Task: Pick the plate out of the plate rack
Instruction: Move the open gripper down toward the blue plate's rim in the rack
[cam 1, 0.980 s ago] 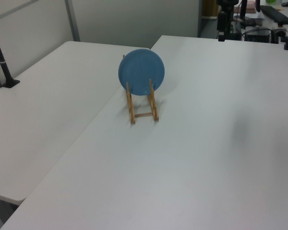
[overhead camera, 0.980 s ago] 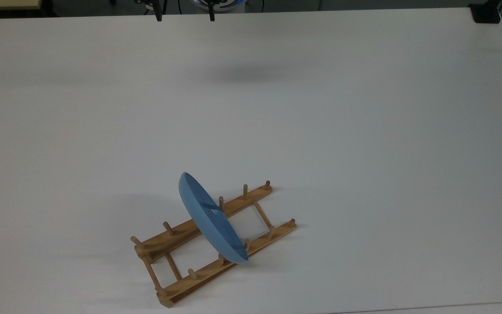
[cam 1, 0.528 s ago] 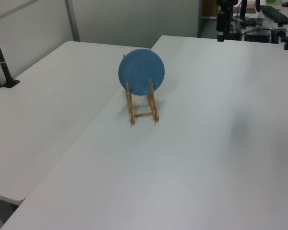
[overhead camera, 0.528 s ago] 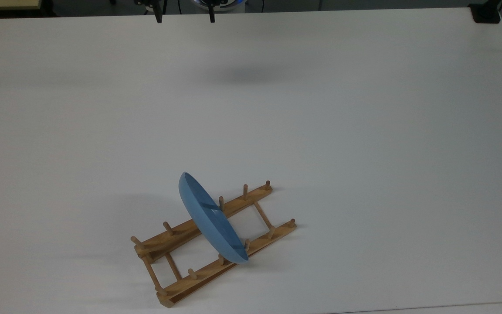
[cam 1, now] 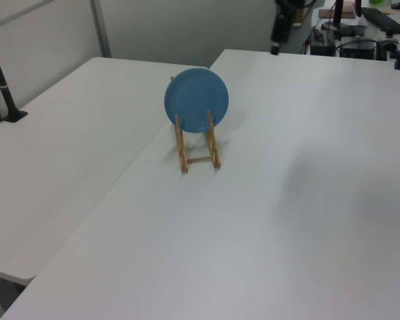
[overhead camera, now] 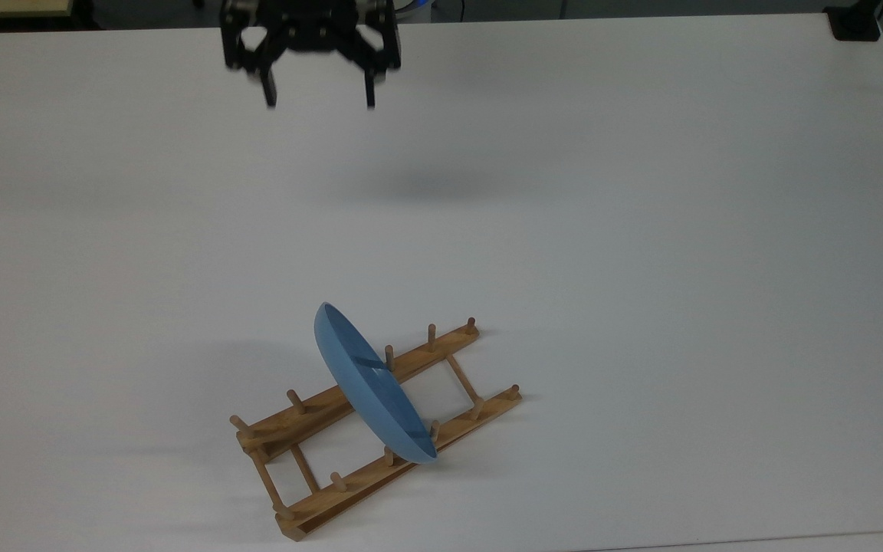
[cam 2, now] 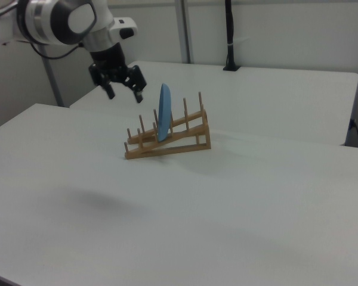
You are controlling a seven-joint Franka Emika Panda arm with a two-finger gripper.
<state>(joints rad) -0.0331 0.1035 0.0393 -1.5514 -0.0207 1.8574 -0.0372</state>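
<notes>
Now the gripper [overhead camera: 319, 101], jaws wide and empty, has moved further over the table [overhead camera: 641, 230], beginning its approach toward the plate [overhead camera: 372, 387] standing in the plate rack [overhead camera: 311, 410].

Top view: the claw [overhead camera: 319, 100] has moved down from the upper edge of the frame; earlier just its two fingertips showed there, now the whole black claw body shows, fingers spread apart. Its shadow on the surface [overhead camera: 641, 230] has shifted lower in the frame. Left view: the claw [cam 1: 278, 40] has moved left along the upper edge, and its shadow likewise.
</notes>
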